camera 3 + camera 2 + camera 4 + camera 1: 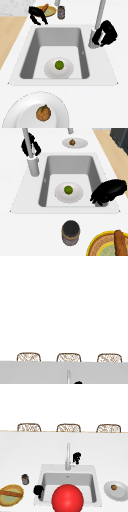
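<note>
Starting at the fingers: the left hand (pixel 38 490) has its fingers (pixel 98 199) loose and drooping, holding nothing. It hangs right over the sink (pixel 98 489) at the rim's lower-left corner in the front view. The right hand (pixel 76 458) sits tight against the faucet (pixel 67 456), just right of the stem and above the little side handle. I honestly can't tell how closed it is or whether it actually has hold of anything. My read is that the work is at the faucet, and any turn there would need that hand settled squarely on the handle first. Down in the basin there's a white plate (pixel 76 196) with a lime (pixel 68 189) on it, well apart from both hands. On the surface, near the left hand, are a dark jar (pixel 25 479) and a yellow-rimmed dish (pixel 15 487) holding what looks like a baguette (pixel 10 493). Off to the right is another plate (pixel 122 492) with a brownish fruit or nut on it, hard to say which. A big red ball (pixel 67 499) blocks the basin's front in the front view, and the yellow-rimmed dish is cut off at the frame's edge.
</note>
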Tool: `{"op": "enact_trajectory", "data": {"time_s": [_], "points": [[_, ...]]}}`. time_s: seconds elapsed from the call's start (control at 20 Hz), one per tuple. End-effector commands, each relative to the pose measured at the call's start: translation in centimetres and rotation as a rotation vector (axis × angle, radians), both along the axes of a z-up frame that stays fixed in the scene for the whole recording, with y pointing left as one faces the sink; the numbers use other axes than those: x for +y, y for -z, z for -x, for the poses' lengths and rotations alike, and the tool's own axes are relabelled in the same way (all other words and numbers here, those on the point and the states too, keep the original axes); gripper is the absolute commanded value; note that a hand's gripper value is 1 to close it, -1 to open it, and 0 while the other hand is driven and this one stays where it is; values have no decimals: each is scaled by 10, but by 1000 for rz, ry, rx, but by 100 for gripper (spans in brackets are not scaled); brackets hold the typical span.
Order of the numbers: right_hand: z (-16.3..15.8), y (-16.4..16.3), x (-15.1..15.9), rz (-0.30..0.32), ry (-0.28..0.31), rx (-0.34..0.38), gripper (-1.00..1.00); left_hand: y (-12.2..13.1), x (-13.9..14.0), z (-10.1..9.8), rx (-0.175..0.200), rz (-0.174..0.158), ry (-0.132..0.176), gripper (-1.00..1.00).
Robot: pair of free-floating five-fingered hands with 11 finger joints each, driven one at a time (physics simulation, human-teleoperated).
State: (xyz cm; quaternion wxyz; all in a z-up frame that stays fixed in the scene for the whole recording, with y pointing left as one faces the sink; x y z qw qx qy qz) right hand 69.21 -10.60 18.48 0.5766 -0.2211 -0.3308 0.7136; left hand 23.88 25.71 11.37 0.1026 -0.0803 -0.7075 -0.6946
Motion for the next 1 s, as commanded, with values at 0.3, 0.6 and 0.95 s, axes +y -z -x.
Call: {"op": "enact_trajectory", "data": {"time_s": [0.3, 0.6, 0.95], "points": [[-1, -10, 12, 2, 3, 19, -100, 0, 0, 0, 0, 0, 0, 0], [3, -45, 6, -2, 17, 16, -100, 0, 0, 0, 0, 0, 0, 0], [15, -67, 8, -6, 5, 28, -100, 0, 0, 0, 0, 0, 0, 0]]}}
